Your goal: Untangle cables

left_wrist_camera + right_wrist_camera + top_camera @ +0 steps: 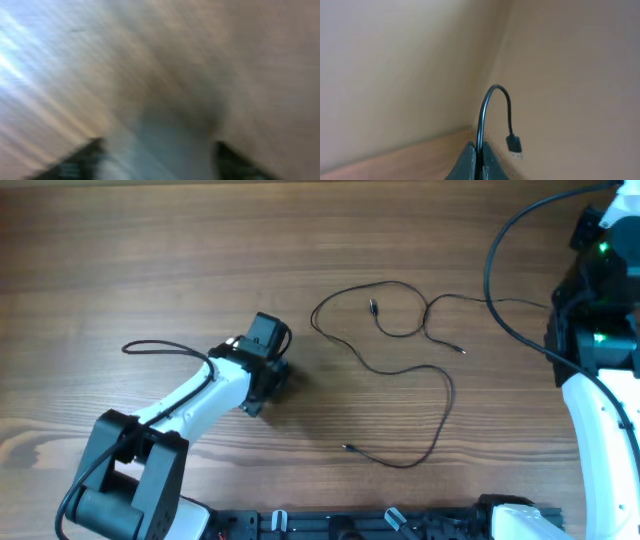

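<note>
Looking first at the right pincer (479,152), we see its two fingers pressed together on one of the thin black cables (452,405). The free end arches up over the fingertips and hangs down to a small plug (515,145), clear of the wood. From above, we follow a thin line running from the right arm leftward into the bunch at the middle of the table (150,260), so we judge this to be the held one.

Our left pincer (265,345) sits left of the bunch and apart from it, touching no wire. Its own camera is badly blurred, yet the dark fingers (82,157) show at the two lower corners with only wood between them, so we read it as spread wide and empty.

Out on the table, the cables lie in loose curls. One long strand sweeps from the far middle down toward the near edge, and a shorter loop crosses others at the far right of the bunch.

We judge the work as partly begun: one end is secured, but the strands cross and none lies separate yet.
</note>
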Tool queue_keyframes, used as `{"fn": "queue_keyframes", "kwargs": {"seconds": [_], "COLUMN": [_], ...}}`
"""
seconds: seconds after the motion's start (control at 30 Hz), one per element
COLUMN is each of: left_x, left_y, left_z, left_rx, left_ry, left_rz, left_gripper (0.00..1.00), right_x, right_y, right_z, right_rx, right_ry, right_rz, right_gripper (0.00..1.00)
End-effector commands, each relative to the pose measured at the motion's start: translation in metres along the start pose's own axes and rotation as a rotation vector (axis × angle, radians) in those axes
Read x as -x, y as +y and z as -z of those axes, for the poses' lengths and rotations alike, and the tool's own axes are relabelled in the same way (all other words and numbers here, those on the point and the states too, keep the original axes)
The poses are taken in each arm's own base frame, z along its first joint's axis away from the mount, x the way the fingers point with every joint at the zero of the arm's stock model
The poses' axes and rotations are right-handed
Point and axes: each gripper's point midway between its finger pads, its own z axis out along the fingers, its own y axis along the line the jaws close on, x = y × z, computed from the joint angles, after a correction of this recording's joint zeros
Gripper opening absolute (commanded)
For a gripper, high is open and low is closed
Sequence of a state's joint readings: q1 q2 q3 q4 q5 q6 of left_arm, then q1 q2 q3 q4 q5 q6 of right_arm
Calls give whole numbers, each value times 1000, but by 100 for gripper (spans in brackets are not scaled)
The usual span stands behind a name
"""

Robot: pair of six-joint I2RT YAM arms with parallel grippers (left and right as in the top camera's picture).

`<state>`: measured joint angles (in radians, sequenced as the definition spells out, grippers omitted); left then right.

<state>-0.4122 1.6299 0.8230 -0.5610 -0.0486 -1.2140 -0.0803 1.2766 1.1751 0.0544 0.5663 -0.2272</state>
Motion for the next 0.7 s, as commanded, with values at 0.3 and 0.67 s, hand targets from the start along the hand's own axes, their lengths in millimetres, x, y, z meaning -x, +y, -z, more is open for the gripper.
{"fn": "queue_keyframes", "kwargs": {"seconds": [0.3, 0.67], "left_x": [-58, -57], "left_y": [-116, -164], "left_z": [24, 2], "left_rx": [-509, -648], "left_ry": [173, 44], "left_rz": [-184, -11], "left_gripper": [100, 77], "right_x": [-65, -90], "right_y": [115, 142], "right_z": [21, 52], "right_rx": [602, 808], "right_ry": [256, 381], "right_rz": [-131, -131], "right_gripper": [4, 4]}}
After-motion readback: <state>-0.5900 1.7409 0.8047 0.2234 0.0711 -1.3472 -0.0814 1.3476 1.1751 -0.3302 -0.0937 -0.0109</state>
